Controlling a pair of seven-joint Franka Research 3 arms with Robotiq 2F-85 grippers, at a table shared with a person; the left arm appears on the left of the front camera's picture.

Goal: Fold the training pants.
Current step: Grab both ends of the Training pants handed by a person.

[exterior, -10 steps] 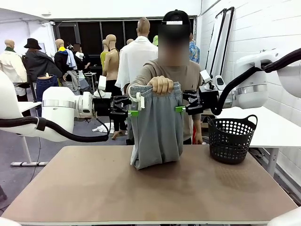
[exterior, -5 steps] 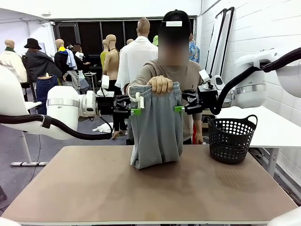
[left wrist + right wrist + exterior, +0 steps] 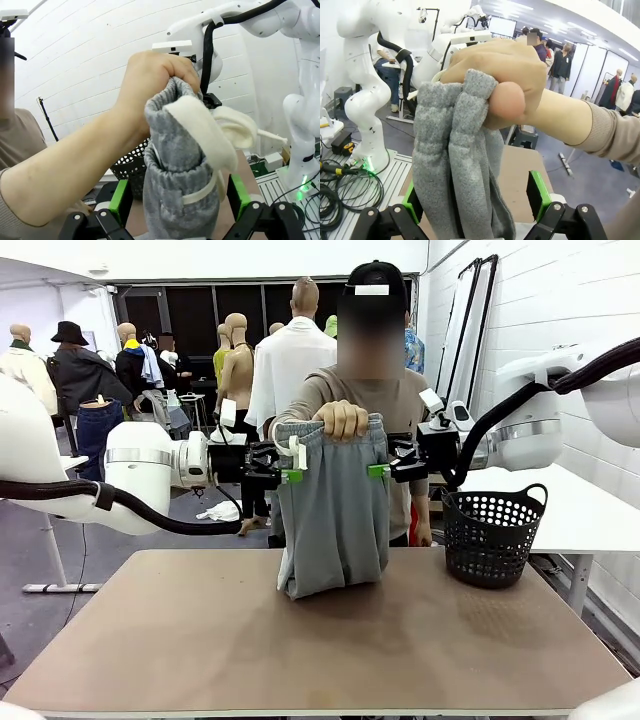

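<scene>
One basket [image 3: 494, 532] near training pants [image 3: 333, 510]

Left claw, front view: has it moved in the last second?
Yes. The left claw has edged to picture right, closer to the training pants, which hang where they did over the table.

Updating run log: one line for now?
training pants: held up by person's hand | left gripper: open, straddling pants | right gripper: open, straddling pants

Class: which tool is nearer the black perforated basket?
Right. The right tool hangs above-left of the black perforated basket; the left tool lies beyond the light grey sweatpants between them.
</scene>
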